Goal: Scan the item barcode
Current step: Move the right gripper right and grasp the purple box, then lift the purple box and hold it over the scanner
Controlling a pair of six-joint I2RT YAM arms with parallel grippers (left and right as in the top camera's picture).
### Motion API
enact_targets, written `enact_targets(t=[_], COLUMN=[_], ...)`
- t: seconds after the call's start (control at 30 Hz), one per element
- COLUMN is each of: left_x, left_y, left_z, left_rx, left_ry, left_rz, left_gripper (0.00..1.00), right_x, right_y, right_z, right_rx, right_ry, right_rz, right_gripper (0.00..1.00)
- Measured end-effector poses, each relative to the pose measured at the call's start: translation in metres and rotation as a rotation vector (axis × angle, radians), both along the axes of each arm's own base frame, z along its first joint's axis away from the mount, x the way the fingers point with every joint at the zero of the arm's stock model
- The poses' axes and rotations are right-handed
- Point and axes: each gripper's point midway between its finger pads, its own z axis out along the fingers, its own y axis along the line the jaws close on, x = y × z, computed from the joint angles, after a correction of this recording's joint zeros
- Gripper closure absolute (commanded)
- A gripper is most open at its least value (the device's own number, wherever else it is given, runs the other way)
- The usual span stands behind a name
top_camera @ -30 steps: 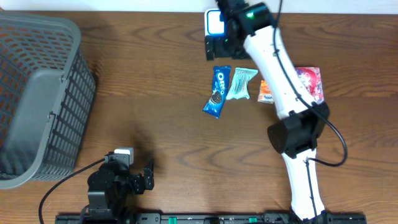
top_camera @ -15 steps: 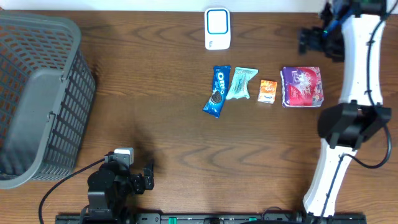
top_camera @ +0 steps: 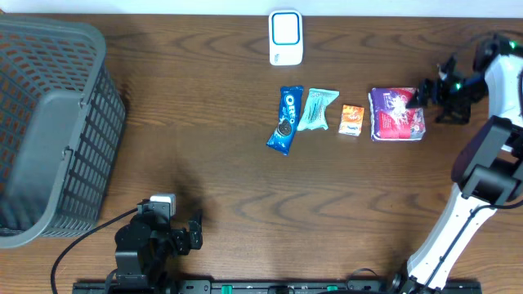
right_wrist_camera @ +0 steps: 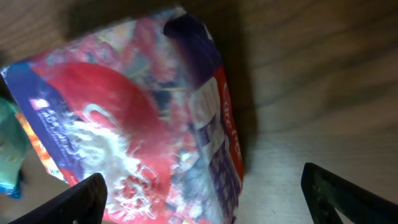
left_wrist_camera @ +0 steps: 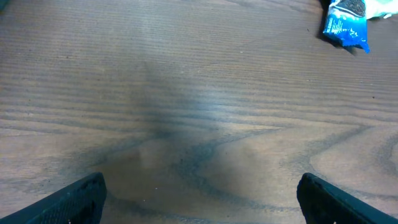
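A red and purple packet [top_camera: 396, 114] lies at the right end of a row of items on the wooden table. My right gripper [top_camera: 437, 96] hovers at its right edge, open; in the right wrist view the packet [right_wrist_camera: 124, 124] fills the left and middle, and the gripper [right_wrist_camera: 205, 205] has its jaws spread wide over the packet's right edge. A white scanner [top_camera: 285, 37] stands at the table's back edge. My left gripper [top_camera: 192, 231] rests low at the front left, open over bare wood [left_wrist_camera: 202, 202].
Left of the red packet lie a small orange packet [top_camera: 352, 119], a teal packet [top_camera: 316, 109] and a blue Oreo pack [top_camera: 286, 120], which also shows at the left wrist view's top right [left_wrist_camera: 346, 22]. A grey mesh basket [top_camera: 49, 122] fills the left side.
My right arm has swung from the scanner at the back to the far right, then come down beside the red packet. The left arm has not moved.
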Motion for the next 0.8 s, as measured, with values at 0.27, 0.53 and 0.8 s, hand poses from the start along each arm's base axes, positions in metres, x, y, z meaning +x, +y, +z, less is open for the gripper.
enact_targets(t=[0.27, 0.53, 0.8], left_x=[0.000, 0.000, 0.000], left_y=[0.000, 0.000, 0.000], left_z=[0.000, 0.000, 0.000], left_rx=[0.000, 0.000, 0.000], left_ry=[0.000, 0.000, 0.000], left_rz=[0.000, 0.000, 0.000], left_gripper=[0.02, 0.02, 0.02], right_x=[-0.008, -0.039, -0.043], right_y=[0.029, 0.088, 0.119], right_z=[-0.035, 0.003, 0.064], right_rx=[0.223, 0.650, 0.996], right_ry=[-0.085, 0.211, 0.470], right_rz=[0.000, -0.306, -0.548], right_gripper=[0.71, 0.99, 0.99])
